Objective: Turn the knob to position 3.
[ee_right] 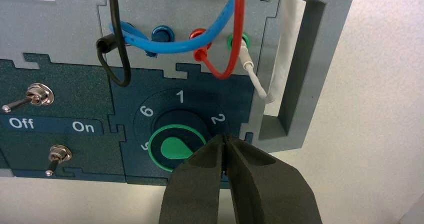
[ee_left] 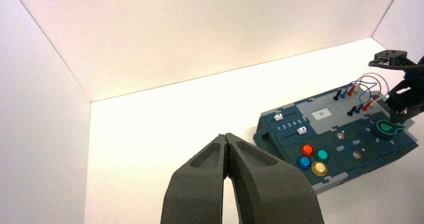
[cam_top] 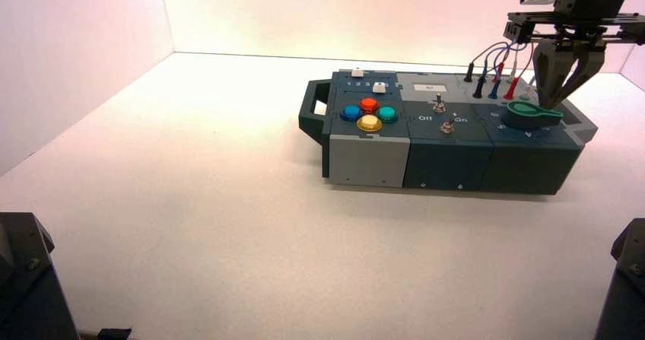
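Observation:
The green teardrop knob (cam_top: 532, 113) sits on its dark round base at the right end of the box (cam_top: 449, 157). In the right wrist view the knob (ee_right: 172, 148) lies inside a dial with the numerals 1, 2 and 6 showing. Its pointed end aims past the 2 and runs under my fingers, which hide its tip and the numeral there. My right gripper (ee_right: 225, 140) is shut, tips down at the pointed end; in the high view it (cam_top: 555, 103) hangs over the knob. My left gripper (ee_left: 227, 136) is shut and empty, parked far from the box.
Two metal toggle switches (ee_right: 37, 94) with "Off" and "On" lettering stand left of the knob. Black, blue, red and white wires (ee_right: 220, 38) loop just behind it. Coloured push-buttons (cam_top: 369, 113) and two sliders (cam_top: 369, 80) are at the box's left end, by its handle (cam_top: 312, 112).

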`<state>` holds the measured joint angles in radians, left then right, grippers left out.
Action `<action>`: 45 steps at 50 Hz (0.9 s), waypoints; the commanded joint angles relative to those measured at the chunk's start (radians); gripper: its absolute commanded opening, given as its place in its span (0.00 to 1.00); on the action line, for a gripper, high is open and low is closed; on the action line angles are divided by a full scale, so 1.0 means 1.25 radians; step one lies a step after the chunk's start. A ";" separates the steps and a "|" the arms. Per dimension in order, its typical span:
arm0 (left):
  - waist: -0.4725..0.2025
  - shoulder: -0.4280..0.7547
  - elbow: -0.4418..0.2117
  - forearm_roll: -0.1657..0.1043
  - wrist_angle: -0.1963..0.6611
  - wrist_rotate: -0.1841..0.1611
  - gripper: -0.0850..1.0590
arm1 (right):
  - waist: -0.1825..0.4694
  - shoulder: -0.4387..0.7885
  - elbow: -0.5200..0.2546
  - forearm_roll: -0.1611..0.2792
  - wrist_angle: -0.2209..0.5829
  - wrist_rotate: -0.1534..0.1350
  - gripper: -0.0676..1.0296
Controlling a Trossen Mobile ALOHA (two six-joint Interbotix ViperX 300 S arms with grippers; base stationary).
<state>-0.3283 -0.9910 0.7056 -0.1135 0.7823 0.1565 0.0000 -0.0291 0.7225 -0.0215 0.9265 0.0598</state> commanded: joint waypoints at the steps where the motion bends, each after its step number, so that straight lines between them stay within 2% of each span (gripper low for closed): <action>1: 0.001 0.006 -0.028 0.001 -0.010 0.005 0.05 | 0.002 -0.022 -0.006 -0.001 0.000 0.004 0.04; 34: 0.000 0.006 -0.028 0.001 -0.010 0.005 0.05 | 0.002 -0.022 -0.005 -0.001 0.002 0.009 0.04; 45: 0.000 0.007 -0.029 0.001 -0.010 0.005 0.05 | 0.002 -0.015 -0.026 -0.006 0.004 0.009 0.04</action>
<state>-0.3283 -0.9894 0.7056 -0.1135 0.7823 0.1565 0.0015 -0.0291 0.7225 -0.0230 0.9311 0.0660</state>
